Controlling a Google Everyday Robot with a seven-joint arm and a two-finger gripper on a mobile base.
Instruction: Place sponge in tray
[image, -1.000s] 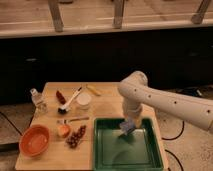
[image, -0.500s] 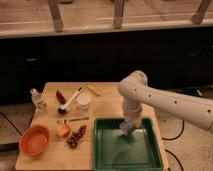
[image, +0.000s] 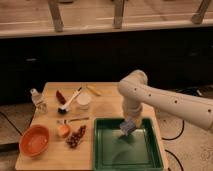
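Bowl: orange bowl at the table's 8 o'clock corner, well apart from the tray. It plays no part in the task.
Bottle: small clear bottle upright at the table's 10 o'clock edge, out of the arm's path.
Brush: white-handled brush lies flat, bristles toward 7 o'clock. It is not the item called for and lies apart from the gripper.
Food: an orange piece and a dark cluster lie just beside the tray's 9 o'clock rim. In my judgement they are close enough to be knocked if the tray shifts.
Cup: white cup stands near the brush.
Tray: green tray fills the table's 5 o'clock quarter, floor bare, ready to receive.
Sponge: sponge hangs tilted inside the tray's outline near its 12 o'clock rim, apparently off the floor.
Gripper: gripper points down over that same spot, clamped on the sponge's top. The grip explains the tilt.
Arm: white arm reaches in from 3 o'clock, bent down so that the release falls within the rim.
Stage: transport judged complete; release outstanding.
Risk: the drop point is close to the far rim, so the sponge could bounce.
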